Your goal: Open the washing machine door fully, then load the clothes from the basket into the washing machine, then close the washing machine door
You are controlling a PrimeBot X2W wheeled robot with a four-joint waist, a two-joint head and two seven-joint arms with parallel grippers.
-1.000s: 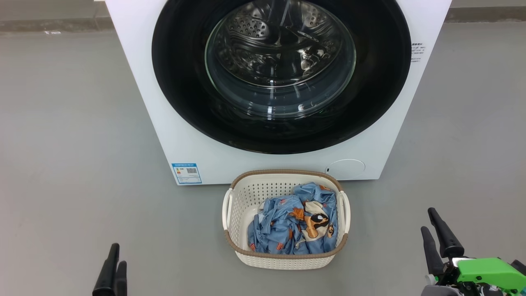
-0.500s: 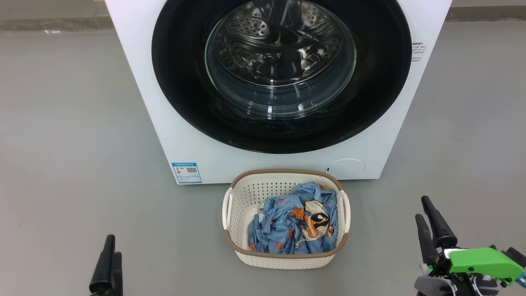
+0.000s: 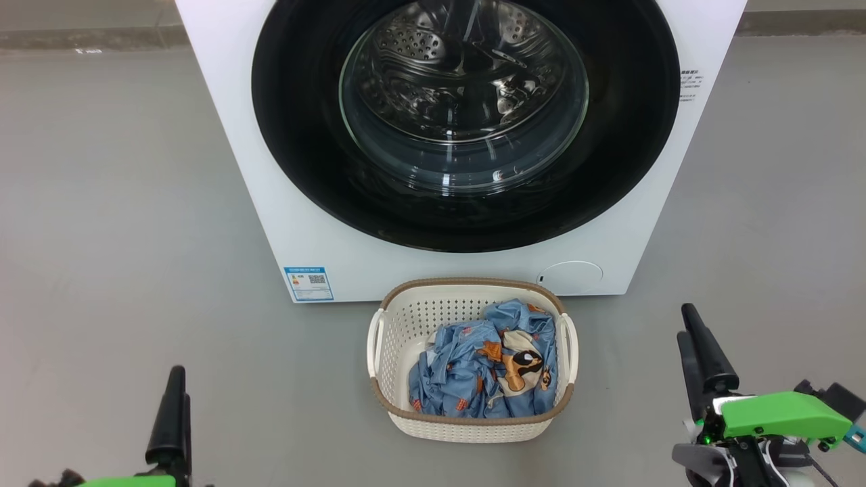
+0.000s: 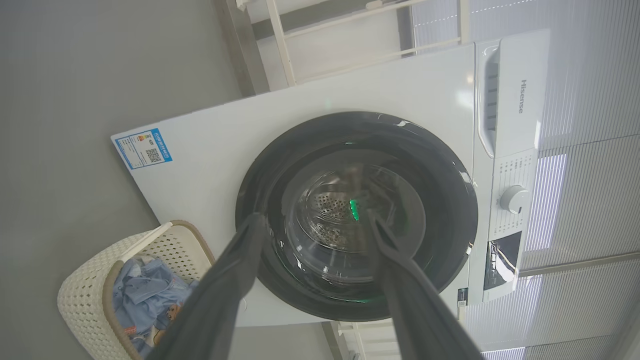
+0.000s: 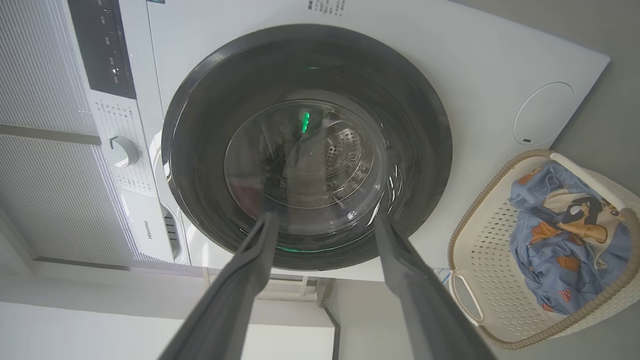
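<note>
The white washing machine (image 3: 237, 135) stands ahead with its round black-rimmed door (image 3: 609, 169) shut flat against the front; the steel drum shows through the glass bowl. Directly before it on the floor sits the cream basket (image 3: 392, 325), holding the blue printed clothes (image 3: 487, 368). My left gripper (image 3: 177, 399) is at the lower left and my right gripper (image 3: 689, 338) at the lower right, both well short of the machine. In each wrist view the gripper (image 4: 312, 222) (image 5: 325, 222) stands open and empty, framing the door (image 4: 450, 200) (image 5: 420, 110), with the basket (image 4: 80, 310) (image 5: 480, 250) off to one side.
Grey floor (image 3: 101, 237) spreads to both sides of the machine and basket. A blue label sticker (image 3: 308, 283) and a round cover (image 3: 570, 277) sit low on the machine's front. The control panel with a dial (image 4: 514, 199) runs along the top.
My right gripper has risen toward the machine and shifted slightly left. The left gripper has also risen, with its green wrist part now showing. Door, basket and clothes are unchanged.
</note>
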